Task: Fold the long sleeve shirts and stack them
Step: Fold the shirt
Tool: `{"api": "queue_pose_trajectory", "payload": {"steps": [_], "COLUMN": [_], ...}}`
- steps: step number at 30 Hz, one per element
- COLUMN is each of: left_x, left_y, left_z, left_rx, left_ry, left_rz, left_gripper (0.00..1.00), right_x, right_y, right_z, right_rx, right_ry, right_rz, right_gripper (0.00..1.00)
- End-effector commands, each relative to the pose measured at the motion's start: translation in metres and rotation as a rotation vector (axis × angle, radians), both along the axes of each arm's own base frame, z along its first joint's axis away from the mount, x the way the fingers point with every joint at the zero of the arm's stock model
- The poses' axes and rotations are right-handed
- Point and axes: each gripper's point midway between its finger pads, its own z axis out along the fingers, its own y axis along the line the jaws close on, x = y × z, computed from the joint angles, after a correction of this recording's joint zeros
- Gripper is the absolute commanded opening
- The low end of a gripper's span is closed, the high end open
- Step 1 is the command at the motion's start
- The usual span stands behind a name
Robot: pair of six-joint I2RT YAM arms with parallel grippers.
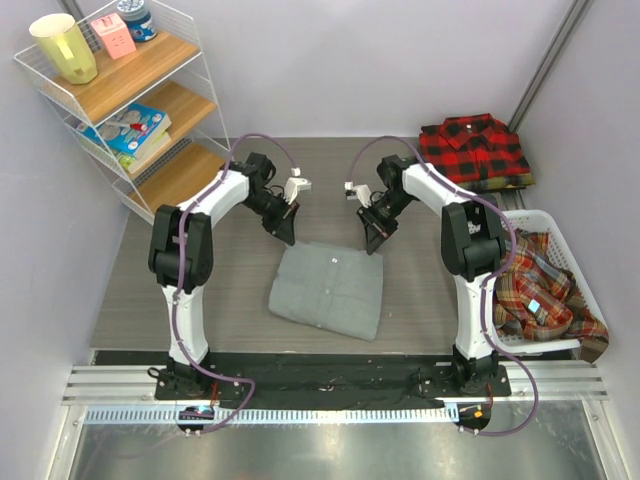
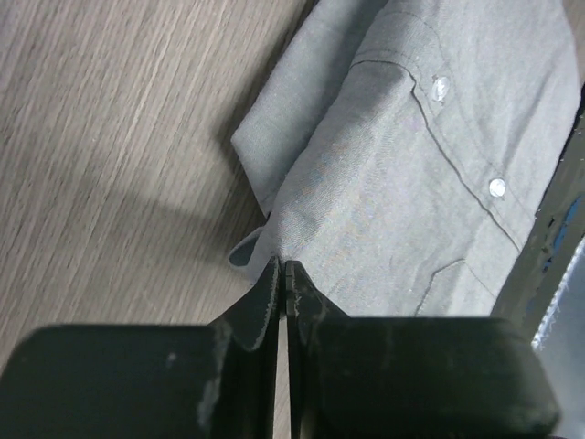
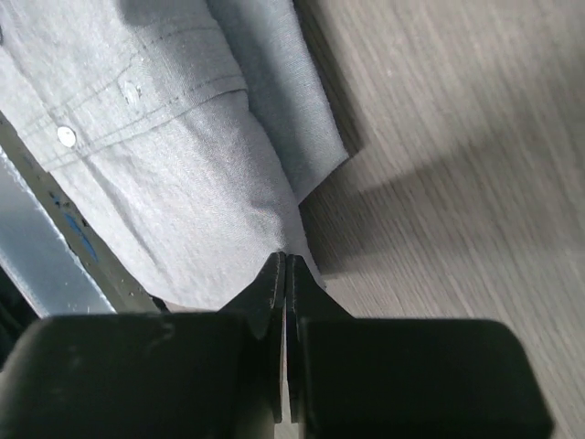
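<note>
Table [image 1: 420, 300]: grey-brown wood-grain laminate, matte, set in a narrow bay with pale plain walls on the left, far and right sides. An aluminium rail [image 1: 320, 385] runs along the near edge under both arm bases.

Grey shirt [image 1: 328, 290]: folded to a rough rectangle and held up off the table by its far edge, at the middle of the table, between the two arms. Button placket faces up, with white buttons visible in both wrist views.

Left end effector [image 1: 284, 236]: over the far-left corner of the grey shirt. In the left wrist view the fingers [image 2: 260, 302] are pressed together, and the cloth rises in a small tent to the tips, so it is pinching the shirt edge. Bare table lies to the left of it.

Right end effector [image 1: 372, 243]: over the far-right corner. Its jaws are also pressed together, with grey cloth meeting the tips in the right wrist view. It casts a soft shadow on the wood beside the fold.

Red-and-black checked shirt [image 1: 472, 150]: folded in the far-right corner of the table, on top of another folded garment that shows only at its edge.

Plaid shirts [image 1: 540, 290]: heaped loosely in a white basket [image 1: 535, 346] at the right edge, one spilling over the rim.

White wire shelf [image 1: 130, 100] stands against the left wall with three wooden boards. The top board holds a yellow cup [image 1: 62, 48] and a pink box [image 1: 113, 35]. The middle board holds a book [image 1: 128, 128].
</note>
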Motion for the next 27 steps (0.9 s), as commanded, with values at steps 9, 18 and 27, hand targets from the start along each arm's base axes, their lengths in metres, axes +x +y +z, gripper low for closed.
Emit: {"api": "queue_pose_trajectory", "payload": {"steps": [9, 18, 27], "left_x": [0.053, 0.099, 0.058], "left_y": [0.013, 0.026, 0.045], "left_z": [0.004, -0.047, 0.061], "left_rx": [0.042, 0.148, -0.268], "left_ry": [-0.067, -0.022, 0.083], "left_rz": [0.156, 0.36, 0.56], "left_gripper": [0.0, 0.02, 0.7], "right_x": [0.057, 0.122, 0.126], "right_y": [0.001, -0.002, -0.011], "right_z": [0.011, -0.025, 0.065], "right_rx": [-0.051, -0.146, -0.069], "right_ry": [-0.195, -0.336, -0.426], "right_rz": [-0.047, -0.246, -0.42], "right_gripper": [0.01, 0.02, 0.66]}}
